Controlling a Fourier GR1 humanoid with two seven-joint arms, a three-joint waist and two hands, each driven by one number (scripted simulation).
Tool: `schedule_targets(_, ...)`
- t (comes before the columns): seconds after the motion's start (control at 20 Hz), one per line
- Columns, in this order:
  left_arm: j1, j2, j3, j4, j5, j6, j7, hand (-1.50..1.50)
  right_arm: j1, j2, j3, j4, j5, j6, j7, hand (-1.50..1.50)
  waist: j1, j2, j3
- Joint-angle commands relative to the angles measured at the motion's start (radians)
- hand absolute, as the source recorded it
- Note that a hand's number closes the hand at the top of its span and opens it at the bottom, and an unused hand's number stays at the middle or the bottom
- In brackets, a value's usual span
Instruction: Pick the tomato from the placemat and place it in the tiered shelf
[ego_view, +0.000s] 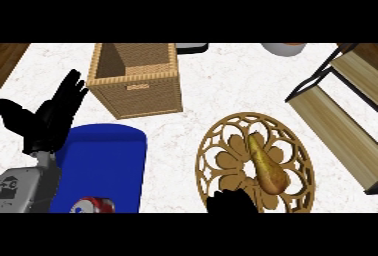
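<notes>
Reaching for the pick is the step in hand, and nothing has been lifted yet. Your right hand (232, 202) shows only as a dark shape at the near rim of the round openwork placemat (226, 149). Whether it is apart or closed cannot be told from this view.

Note that no round red tomato is visible. The item on the placemat is an elongated yellow-brown fruit (266, 169), lying lengthwise with its narrow end away from you and its thick end towards you, just beyond the right hand.

1. Advance the right hand over the thick end and close across the short axis, not along the length. The tapered shape probably slips if you take it by the narrow end.
2. Lift straight up before travelling, so the fruit clears the raised fretwork of the placemat.
3. Carry it right and away to the tiered shelf (332, 130), approaching between its dark frame bars.

Keep the left hand (52, 120) where it rests at the left edge, spread, fingers up, beside the blue object (103, 165). The wicker basket (136, 80) stands well apart on the desk from your path.
</notes>
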Motion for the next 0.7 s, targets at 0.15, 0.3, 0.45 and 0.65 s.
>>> schedule_targets(0.15, -0.016, -0.005, 0.002, 0.001, -0.011, 0.006, -0.002, 0.00, 0.255, -0.070, 0.195, -0.317, 0.089, -0.174, 0.037, 1.50, -0.007, 0.004, 0.004)
schedule_targets(0.3, 0.007, -0.028, -0.009, 0.031, -0.042, 0.037, -0.030, 0.00, 0.249, 0.017, 0.191, -0.433, 0.076, -0.276, 0.026, 1.50, -0.027, 0.002, 0.004)
schedule_targets(0.45, 0.034, -0.003, 0.006, -0.001, -0.015, -0.001, -0.035, 0.00, 0.212, 0.034, 0.156, -0.480, 0.133, -0.324, 0.033, 1.50, -0.011, -0.001, 0.003)
schedule_targets(0.65, 0.047, -0.010, 0.003, 0.001, -0.006, -0.012, -0.037, 0.00, 0.221, 0.007, 0.111, -0.601, 0.142, -0.356, 0.046, 1.50, -0.011, 0.002, 0.002)
